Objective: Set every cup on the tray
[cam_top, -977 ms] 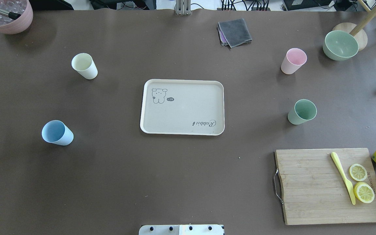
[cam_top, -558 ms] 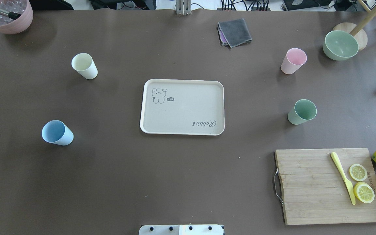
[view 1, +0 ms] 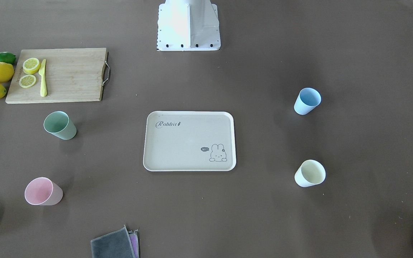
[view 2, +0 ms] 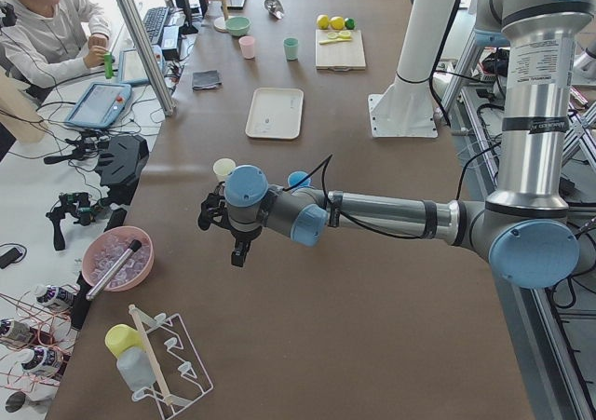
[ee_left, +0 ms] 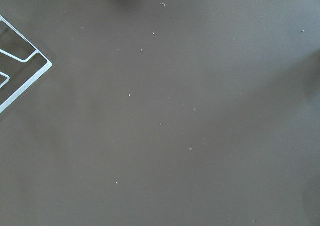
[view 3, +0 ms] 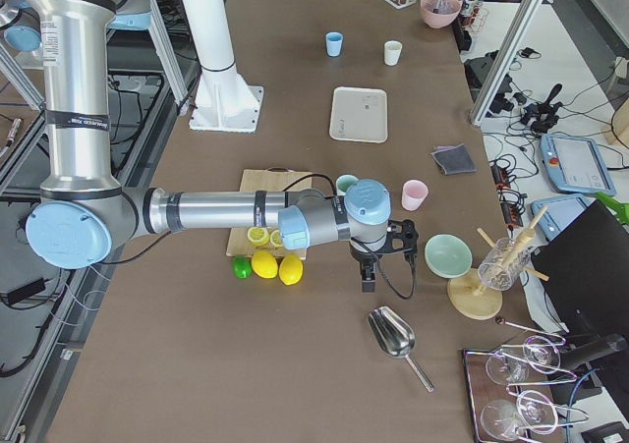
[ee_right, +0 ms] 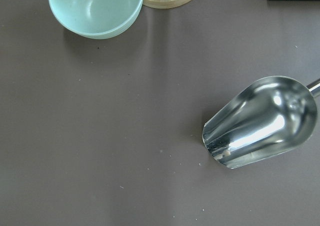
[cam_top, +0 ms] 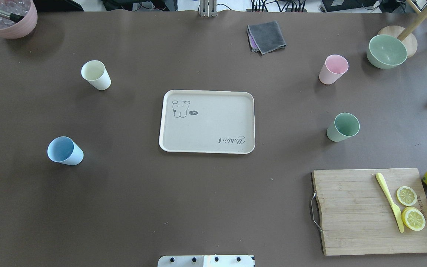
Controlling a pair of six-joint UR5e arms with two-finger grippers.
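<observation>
The beige Rabbit tray lies bare at the table's middle, also in the front view. Four cups stand upright on the table around it, apart from it: cream and light blue on the left, pink and sage green on the right. My left gripper hangs over the table's left end, beyond the blue cup. My right gripper hangs over the right end, near the metal scoop. Both are open.
A wooden cutting board with a yellow knife and lemon slices lies front right, with lemons beside it. A sage bowl, a grey cloth and a mauve pot stand at the back. A metal scoop lies under the right wrist.
</observation>
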